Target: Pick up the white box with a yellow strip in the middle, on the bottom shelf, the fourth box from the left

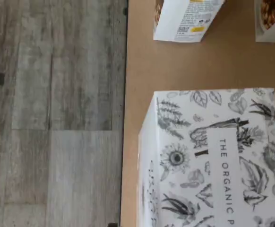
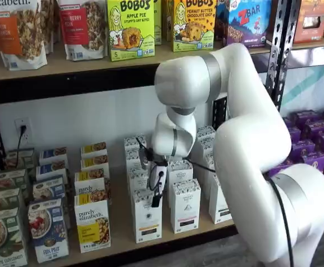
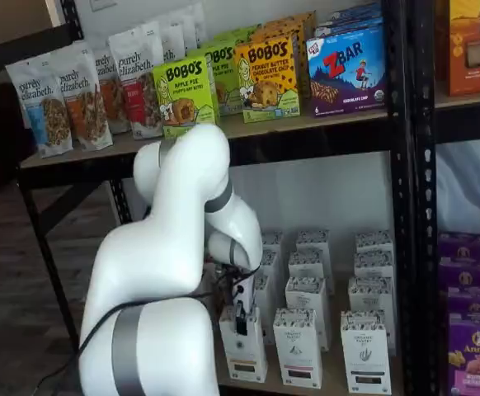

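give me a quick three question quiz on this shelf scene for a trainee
1. True or false: the white box below the end effector has been lifted off the bottom shelf.
2. The green box on the upper shelf reads: A) Bobo's B) Annie's C) Cheerios
3. What brand name is on the yellow-and-white box standing beside the white box?

Key: 1 false, it stands on the shelf; 2 A; 3 purely elizabeth
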Robot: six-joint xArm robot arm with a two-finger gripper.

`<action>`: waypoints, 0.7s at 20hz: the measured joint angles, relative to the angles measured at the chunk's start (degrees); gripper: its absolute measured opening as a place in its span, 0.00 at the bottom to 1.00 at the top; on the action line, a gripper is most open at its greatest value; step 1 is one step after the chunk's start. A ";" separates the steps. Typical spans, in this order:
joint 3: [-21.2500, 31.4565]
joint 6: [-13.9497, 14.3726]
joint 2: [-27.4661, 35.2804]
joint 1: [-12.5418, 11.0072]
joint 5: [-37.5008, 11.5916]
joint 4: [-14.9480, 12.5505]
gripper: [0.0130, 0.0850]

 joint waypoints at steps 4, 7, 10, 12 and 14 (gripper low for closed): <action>-0.54 0.18 0.87 -0.19 -0.85 -0.49 1.00; -0.85 0.49 1.11 -0.69 -0.27 -1.34 1.00; -1.14 0.52 1.18 -1.17 0.65 -1.86 1.00; -1.27 0.49 1.22 -1.32 0.90 -1.97 1.00; -1.59 0.42 1.31 -1.37 1.41 -1.93 1.00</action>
